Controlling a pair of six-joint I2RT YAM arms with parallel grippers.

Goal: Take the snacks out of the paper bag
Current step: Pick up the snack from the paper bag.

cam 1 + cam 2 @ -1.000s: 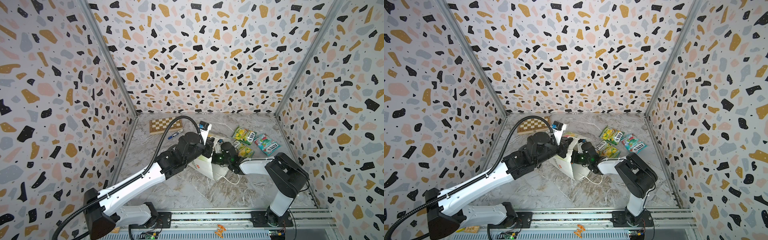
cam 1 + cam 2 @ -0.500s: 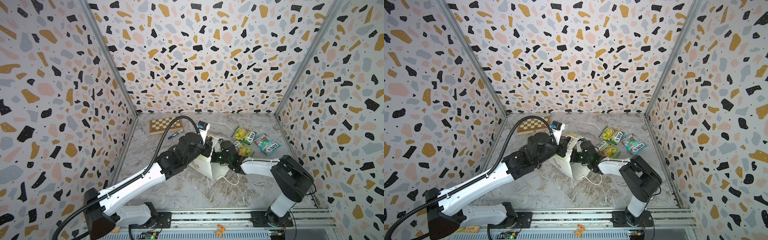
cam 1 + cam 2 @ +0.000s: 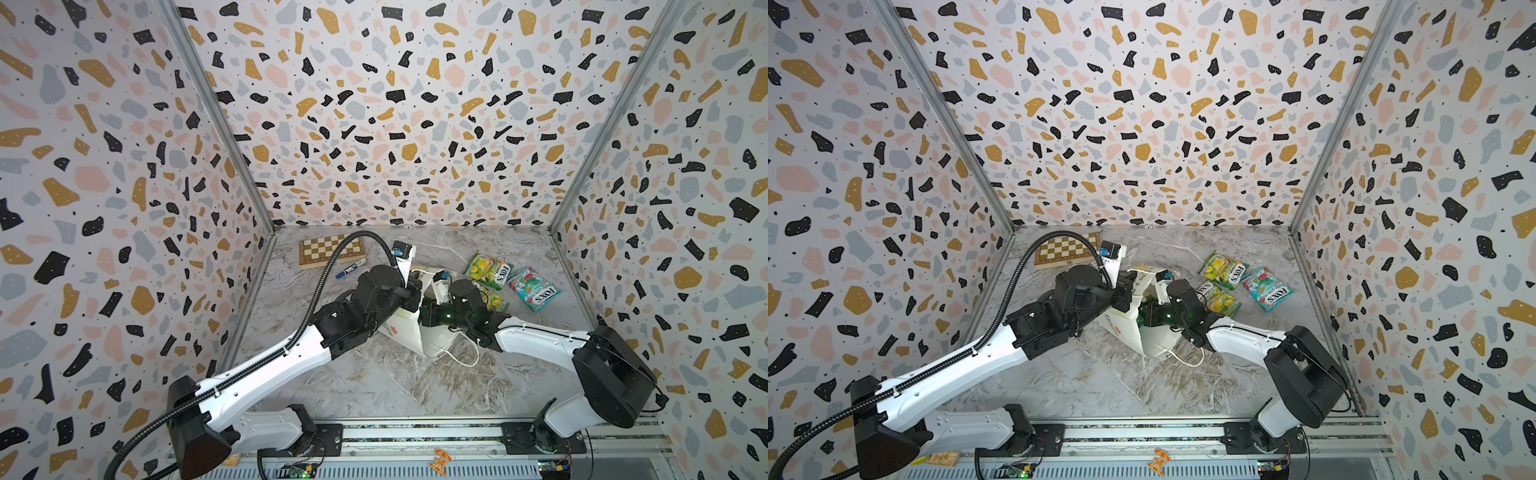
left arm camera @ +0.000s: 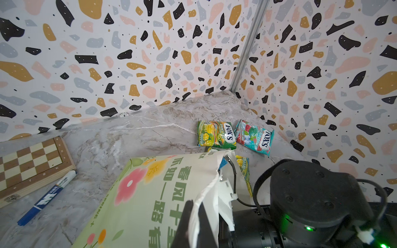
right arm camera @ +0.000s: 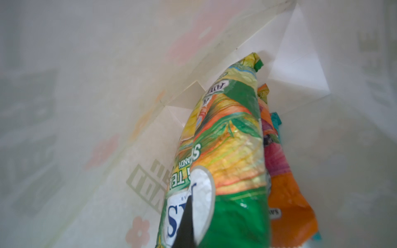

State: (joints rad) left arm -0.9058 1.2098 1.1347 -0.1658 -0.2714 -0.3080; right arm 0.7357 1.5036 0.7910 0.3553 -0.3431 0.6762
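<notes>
while left claw (image 4: 194, 221) pinches the paper bag (image 4: 150, 193), right claw (image 5: 191, 227) grips a green packet (image 5: 232, 150), long axis toward the bag's floor.

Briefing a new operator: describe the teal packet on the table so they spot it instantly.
On the marble table, look past the paper bag toward the far right corner, where three FOX'S packets lie. The teal packet is the one nearest the right wall, unlike the two green-yellow packets beside it.

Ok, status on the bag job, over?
Left fingers shut on paper bag rim. Right fingers inside, shut on green-yellow packet. Three packets out on table; orange packet and teal packet left inside. Nothing in the way.
</notes>
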